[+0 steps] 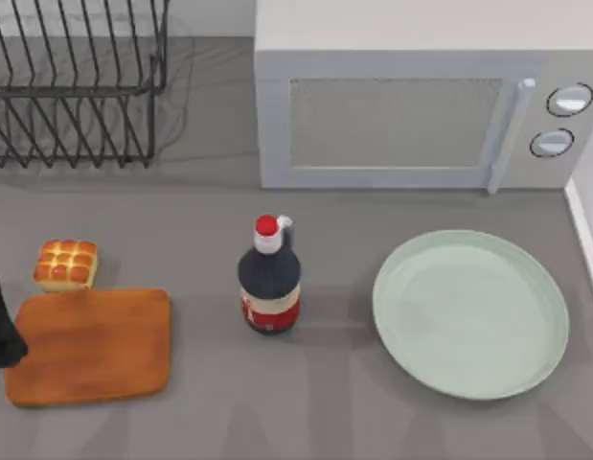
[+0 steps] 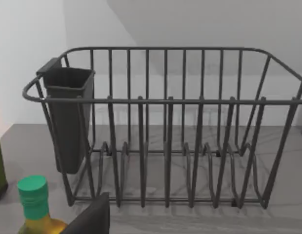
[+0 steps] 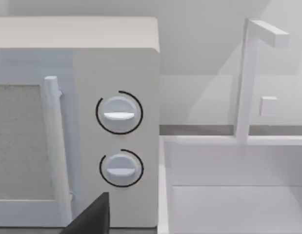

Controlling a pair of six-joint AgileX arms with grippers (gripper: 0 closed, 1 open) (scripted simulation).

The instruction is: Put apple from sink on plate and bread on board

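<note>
Though partly seen, cannot tell either grip: left gripper [image 2: 87,217] at table's left edge, right gripper [image 3: 90,214] facing microwave [image 3: 72,122] and sink [image 3: 238,195]. Just right of left gripper: board [image 1: 90,345], bread [image 1: 66,264] beside it. Plate [image 1: 470,313] well right.

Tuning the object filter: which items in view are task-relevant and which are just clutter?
Task-relevant:
- bread, on the counter just beyond the board, not on it
- board
- plate, nothing on it
- sink, next to the microwave

Clutter:
- dark bottle with red cap
- microwave
- dish rack
- green-capped bottle
</note>
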